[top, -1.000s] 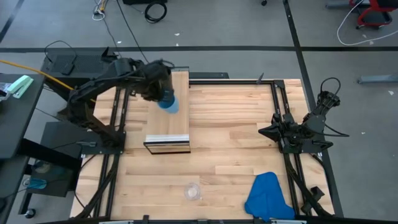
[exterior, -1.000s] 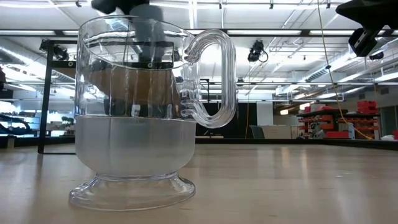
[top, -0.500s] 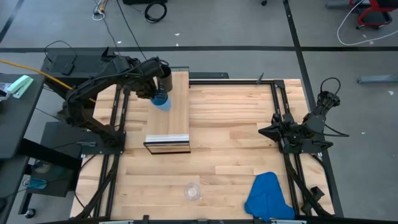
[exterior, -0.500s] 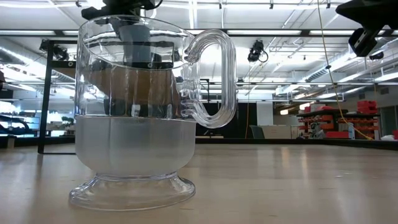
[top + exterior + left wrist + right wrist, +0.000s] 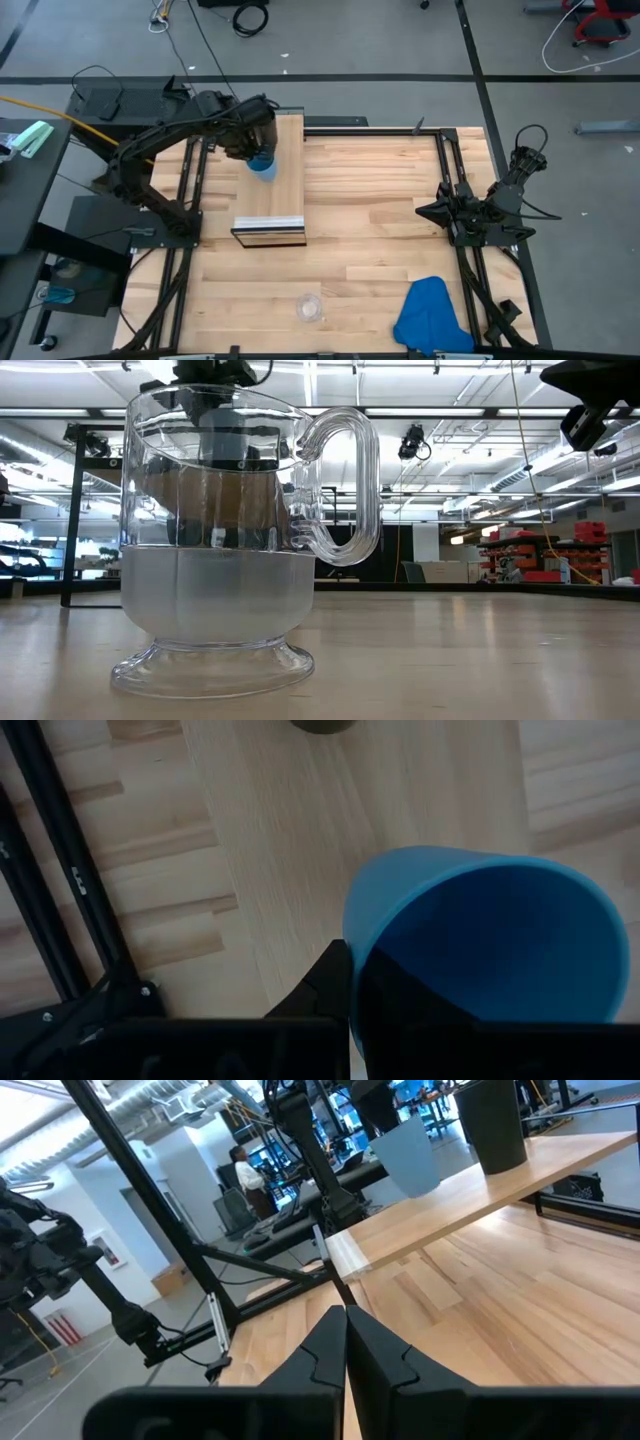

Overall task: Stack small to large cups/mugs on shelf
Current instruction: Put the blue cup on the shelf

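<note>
My left gripper [image 5: 258, 153] is shut on the bright blue cup [image 5: 263, 166] over the far part of the light-wood shelf [image 5: 285, 190]. The cup's open mouth [image 5: 490, 940] faces up. The tall black cup [image 5: 490, 1120] stands upright on the shelf's far end, just beyond the blue cup [image 5: 410, 1155]. The small clear cup [image 5: 309, 307] stands on its foot on the table near the front edge, filling the low view [image 5: 215, 540]. My right gripper [image 5: 346, 1330] is shut on nothing and stays at the table's right side [image 5: 424, 210]. My left gripper has the blue cup by its rim [image 5: 352, 935], one finger [image 5: 322, 982] outside the wall and the other inside the cup. The fingers come from above, pointing steeply down. The cup hangs below them, slightly tilted, low over the shelf top; whether its base touches, I cannot tell.
A blue cloth [image 5: 430, 315] lies crumpled at the table's near right corner. Black frame rails run along the table's left [image 5: 190, 190] and right [image 5: 455, 190] sides. Bare wood lies between the shelf and my right arm.
My left gripper has gone down toward the shelf top with the blue cup and drifted a little toward the table's left edge. It stays shut on the rim, and the cup keeps its mouth up.
</note>
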Controlling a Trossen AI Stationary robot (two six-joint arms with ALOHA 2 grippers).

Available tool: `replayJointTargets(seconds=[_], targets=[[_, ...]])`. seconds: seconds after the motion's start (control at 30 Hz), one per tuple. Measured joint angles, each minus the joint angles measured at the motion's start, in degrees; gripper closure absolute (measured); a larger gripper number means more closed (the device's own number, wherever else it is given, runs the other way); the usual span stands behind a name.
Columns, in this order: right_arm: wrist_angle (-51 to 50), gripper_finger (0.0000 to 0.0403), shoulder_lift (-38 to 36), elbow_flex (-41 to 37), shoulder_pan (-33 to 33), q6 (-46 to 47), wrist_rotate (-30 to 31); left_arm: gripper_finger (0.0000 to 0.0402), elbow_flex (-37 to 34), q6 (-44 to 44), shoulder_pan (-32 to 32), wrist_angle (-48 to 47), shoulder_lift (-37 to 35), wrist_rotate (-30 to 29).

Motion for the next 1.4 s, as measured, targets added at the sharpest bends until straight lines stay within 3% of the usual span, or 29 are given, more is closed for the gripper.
replayJointTargets(seconds=[1.1, 1.4], targets=[[0.0, 0.0386, -0.02, 0.0, 0.0, 0.0, 0.02, 0.0389, 0.0, -0.56, -0.59, 0.55, 3.72, -0.67], [-0.01, 0.0386, -0.01, 0.0, 0.0, 0.0, 0.0, 0.0358, 0.0, -0.58, -0.61, 0.85, 4.12, -0.67]])
